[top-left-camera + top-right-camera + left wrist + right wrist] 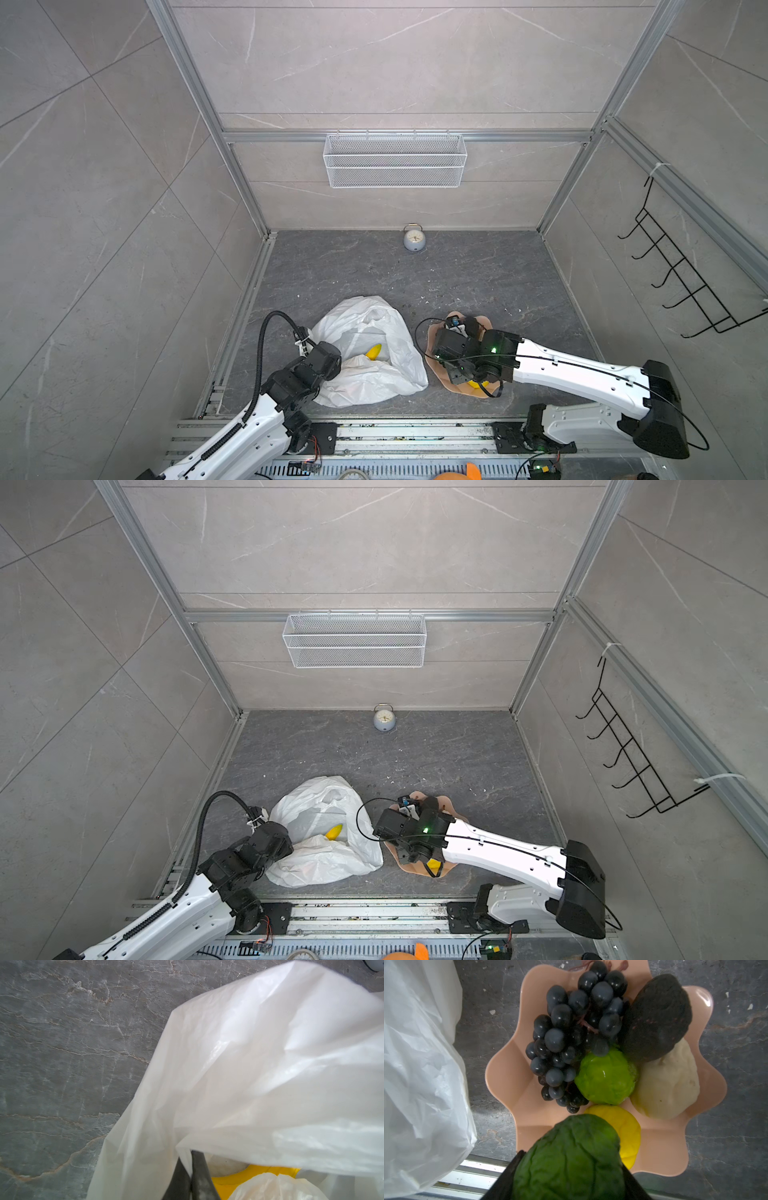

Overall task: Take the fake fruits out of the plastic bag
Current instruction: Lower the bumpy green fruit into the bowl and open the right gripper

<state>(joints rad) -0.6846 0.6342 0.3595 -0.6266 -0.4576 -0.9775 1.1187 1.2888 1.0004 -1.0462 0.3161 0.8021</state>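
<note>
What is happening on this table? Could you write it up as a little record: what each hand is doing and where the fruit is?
left hand: shut, pinching the edge of the plastic bag
right hand: holds a dark green fruit above the pink bowl
in the bowl: grape bunch, dark brown fruit, bright green fruit, beige fruit, yellow fruit
in the bag: yellow banana showing
elsewhere: clock by the back wall
</note>
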